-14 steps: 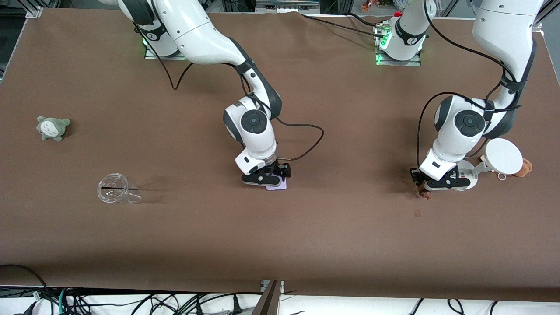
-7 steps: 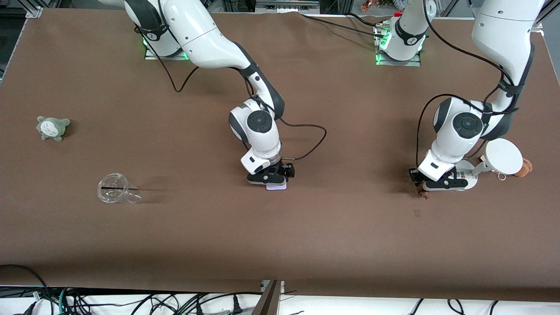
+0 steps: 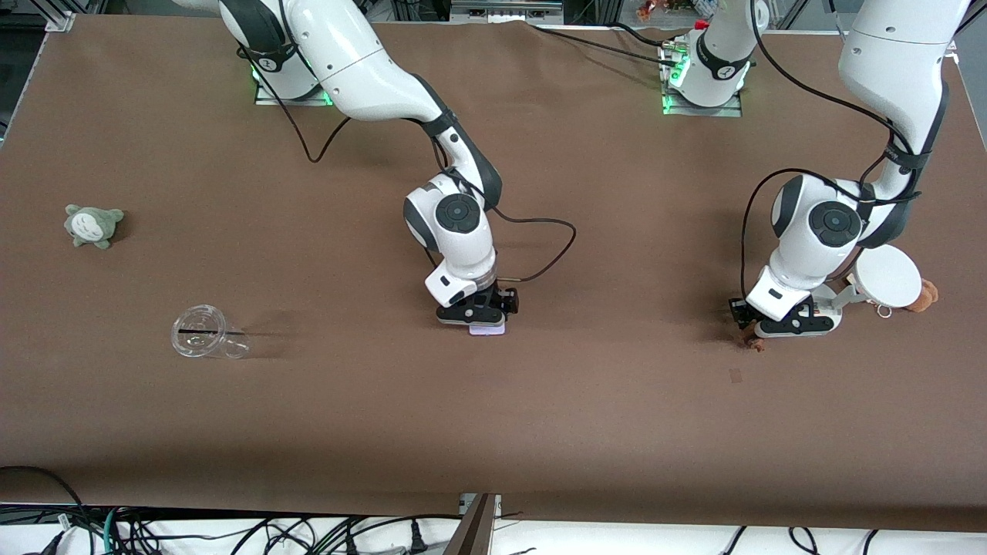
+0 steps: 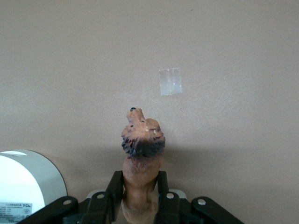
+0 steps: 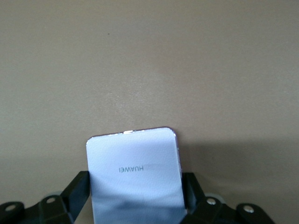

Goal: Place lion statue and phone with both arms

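Right gripper (image 3: 480,317) low at mid-table, fingers (image 5: 77,186) bracketing the long edges of the phone (image 3: 488,329); touching or a hair off, can't tell, so clamped vs. just released not determinable. Phone lying flat on the brown table (image 3: 540,432), pale back up with lettering readable in the right wrist view (image 5: 134,175). Versus a second ago: right wrist shifted slightly toward the left arm's end and dropped lower over the phone; phone itself in the same spot. Left gripper (image 3: 759,330) near the left arm's end of the table, jaws clamped on the lion statue (image 3: 752,340), body pinched between the fingers (image 4: 114,193), dark-maned head sticking out past the tips (image 4: 142,137). Since the earlier frame: left wrist nudged a little toward the table's end, lion carried along, grip unchanged. Small tape patch (image 3: 736,376) on the cloth nearer the camera than the lion. White round stand (image 3: 887,276) just beside the left gripper, brown plush (image 3: 925,295) against it. Grey-green plush (image 3: 92,224) and clear cup (image 3: 207,333) at the right arm's end, unmoved.
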### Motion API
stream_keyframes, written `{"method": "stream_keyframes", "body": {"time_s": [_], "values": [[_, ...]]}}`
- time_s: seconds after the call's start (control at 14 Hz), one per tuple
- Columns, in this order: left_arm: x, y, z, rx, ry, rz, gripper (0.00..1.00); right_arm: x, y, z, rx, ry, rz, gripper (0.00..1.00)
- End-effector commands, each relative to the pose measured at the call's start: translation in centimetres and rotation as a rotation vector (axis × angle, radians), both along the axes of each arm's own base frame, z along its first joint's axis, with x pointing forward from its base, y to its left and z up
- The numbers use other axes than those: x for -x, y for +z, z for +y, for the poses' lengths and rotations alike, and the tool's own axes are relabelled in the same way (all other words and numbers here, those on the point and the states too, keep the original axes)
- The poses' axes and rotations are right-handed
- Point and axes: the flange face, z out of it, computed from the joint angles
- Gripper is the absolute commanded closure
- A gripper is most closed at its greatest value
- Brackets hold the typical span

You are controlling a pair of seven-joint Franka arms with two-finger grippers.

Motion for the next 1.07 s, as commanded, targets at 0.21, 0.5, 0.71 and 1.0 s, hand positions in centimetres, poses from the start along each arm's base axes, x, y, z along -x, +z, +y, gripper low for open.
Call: {"method": "stream_keyframes", "body": {"time_s": [0.21,0.5,0.71,1.0], "values": [[-0.2,0.0,0.6,-0.001,-0.027,-0.015,0.0,-1.0,1.1,-0.1,0.008,0.001,-0.03,0.51],[-0.2,0.0,0.5,0.003,-0.018,-0.014,0.0,-6.1,4.8,-7.4,0.077,-0.022,0.037,0.51],[-0.2,0.4,-0.4,0.008,-0.021,-0.014,0.0,-9.8,6.1,-15.3,0.139,0.009,0.116,0.51],[-0.3,1.4,-1.5,0.018,-0.013,-0.03,0.0,-10.4,6.7,-16.9,0.092,-0.015,0.152,0.47]]}}
